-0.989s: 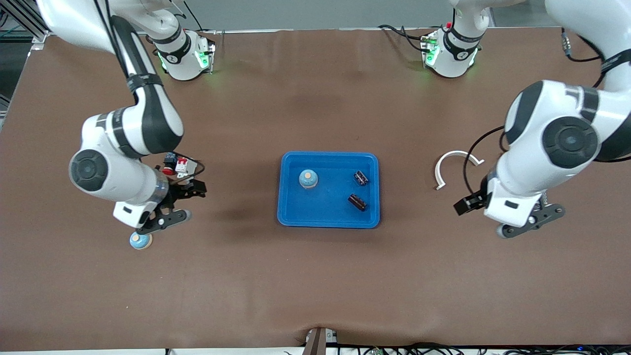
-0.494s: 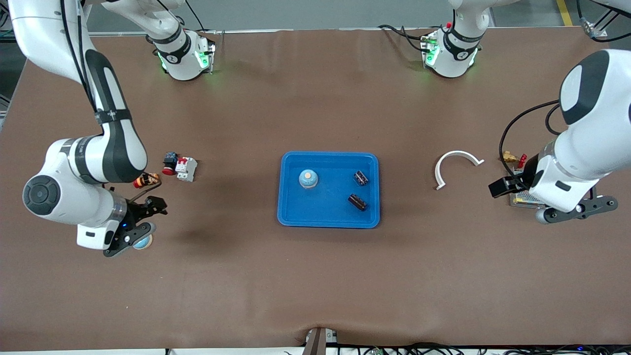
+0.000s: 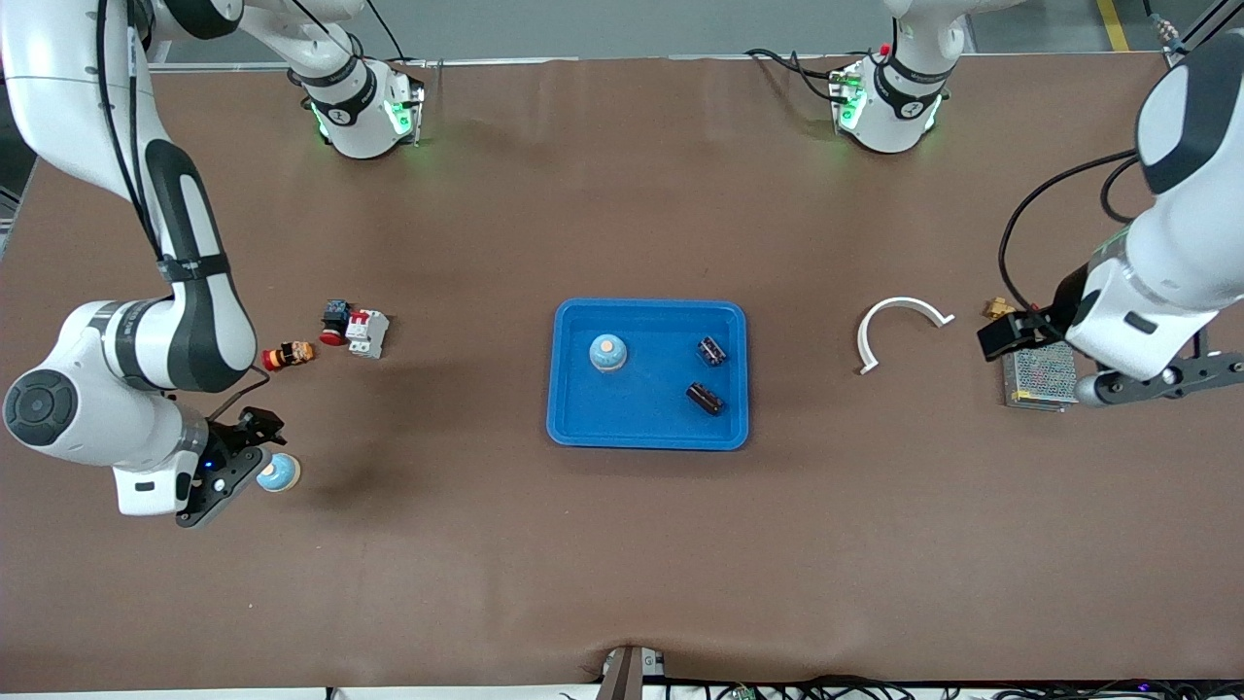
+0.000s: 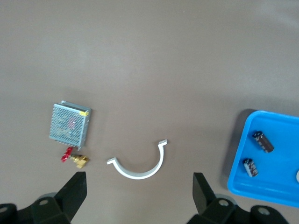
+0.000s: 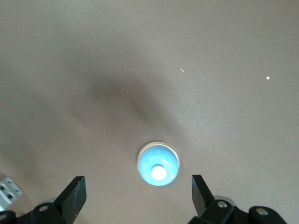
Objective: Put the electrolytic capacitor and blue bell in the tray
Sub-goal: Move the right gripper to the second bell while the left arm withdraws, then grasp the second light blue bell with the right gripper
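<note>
The blue tray (image 3: 641,413) lies mid-table and holds a blue bell (image 3: 607,352) and two dark electrolytic capacitors (image 3: 711,351) (image 3: 704,399). A second blue bell (image 3: 278,472) stands on the table toward the right arm's end. My right gripper (image 3: 231,478) hangs open and empty just beside it. In the right wrist view this bell (image 5: 158,164) sits just ahead of the open gripper (image 5: 136,193). My left gripper (image 3: 1161,381) is open and empty over the left arm's end of the table. Its wrist view shows the open gripper (image 4: 139,187), the tray (image 4: 271,179) and both capacitors (image 4: 263,141).
A white half ring (image 3: 899,326), a metal mesh box (image 3: 1040,374) and a brass valve (image 3: 998,309) lie toward the left arm's end. A red-white breaker (image 3: 366,332), a black-red button (image 3: 334,321) and a small orange part (image 3: 289,354) lie toward the right arm's end.
Both arms have drawn outward from the tray toward their own table ends. The right gripper passed over the loose blue bell, which has not moved and now shows beside it.
</note>
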Motion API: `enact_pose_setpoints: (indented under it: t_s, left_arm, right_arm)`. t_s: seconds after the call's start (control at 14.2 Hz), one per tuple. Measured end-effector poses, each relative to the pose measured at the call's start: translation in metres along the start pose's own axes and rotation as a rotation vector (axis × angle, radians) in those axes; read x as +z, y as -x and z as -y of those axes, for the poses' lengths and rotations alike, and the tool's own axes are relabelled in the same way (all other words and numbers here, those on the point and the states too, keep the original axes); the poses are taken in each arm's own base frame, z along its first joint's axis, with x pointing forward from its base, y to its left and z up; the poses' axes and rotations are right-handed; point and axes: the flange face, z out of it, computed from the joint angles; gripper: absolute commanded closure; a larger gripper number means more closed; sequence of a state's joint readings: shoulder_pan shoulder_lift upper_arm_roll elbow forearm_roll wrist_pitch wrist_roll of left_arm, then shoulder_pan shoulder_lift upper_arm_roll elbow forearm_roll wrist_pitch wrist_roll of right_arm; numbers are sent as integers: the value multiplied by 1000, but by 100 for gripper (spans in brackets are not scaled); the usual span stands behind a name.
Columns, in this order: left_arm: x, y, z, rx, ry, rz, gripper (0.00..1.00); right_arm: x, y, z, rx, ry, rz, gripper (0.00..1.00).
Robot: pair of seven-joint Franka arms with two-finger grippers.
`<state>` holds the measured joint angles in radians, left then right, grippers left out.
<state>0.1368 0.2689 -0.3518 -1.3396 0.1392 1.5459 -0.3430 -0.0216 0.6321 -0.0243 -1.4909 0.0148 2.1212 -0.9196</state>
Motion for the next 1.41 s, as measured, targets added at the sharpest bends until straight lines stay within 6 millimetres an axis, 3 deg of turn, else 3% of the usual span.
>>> enact_pose_setpoints:
  t_s: [0.21, 0.71, 0.99, 1.41]
  left_arm:
    - [-21, 18, 23, -3, 0, 21, 0]
    - [-47, 50, 75, 80, 16, 7, 0]
    - [-58, 65, 79, 92, 19, -6, 0]
    - [-61, 69, 76, 98, 19, -10, 0]
  right_arm:
    - [14, 12, -13, -44, 3, -1, 0]
    - [56, 19, -26, -124, 30, -16, 0]
    - [80, 32, -35, -154, 25, -11, 0]
    - [95, 35, -31, -159, 4, -4, 0]
